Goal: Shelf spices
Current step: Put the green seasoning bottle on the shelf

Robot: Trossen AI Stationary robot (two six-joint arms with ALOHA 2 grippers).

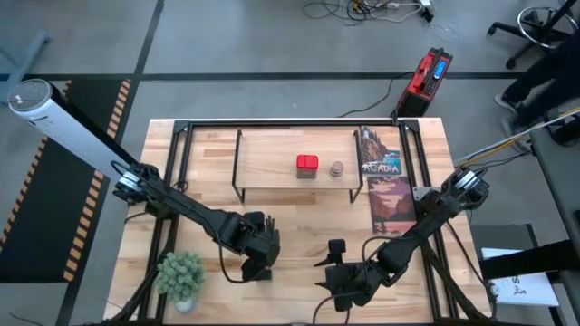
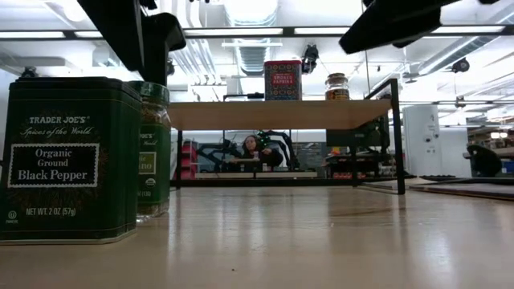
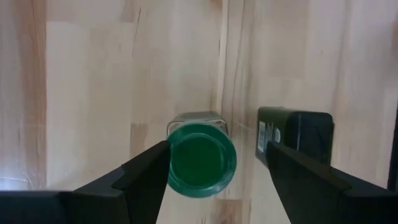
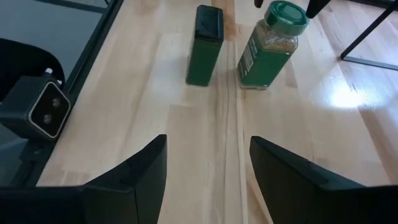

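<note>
The green-capped jar [image 3: 201,160] and the dark square tin [image 3: 295,134] stand side by side on the table near its near edge, left of the middle. My left gripper [image 1: 258,249] hangs open over the jar, pointing down, one finger on either side of the cap; in the low view the fingers [image 2: 152,40] end just above the cap [image 2: 152,92]. The red tin [image 1: 306,165] and the round tan jar [image 1: 337,168] stand on the shelf [image 1: 272,149]. My right gripper [image 4: 208,142] is open, low over bare table to the right of the jar [image 4: 270,46] and tin [image 4: 204,46].
A potted plant [image 1: 181,276] stands at the near left corner. A book [image 1: 385,186] lies right of the shelf. The black frame [image 1: 272,123] runs around the table. A small camera [image 4: 40,109] sits at the table's near edge. A person [image 2: 253,148] sits in the room behind.
</note>
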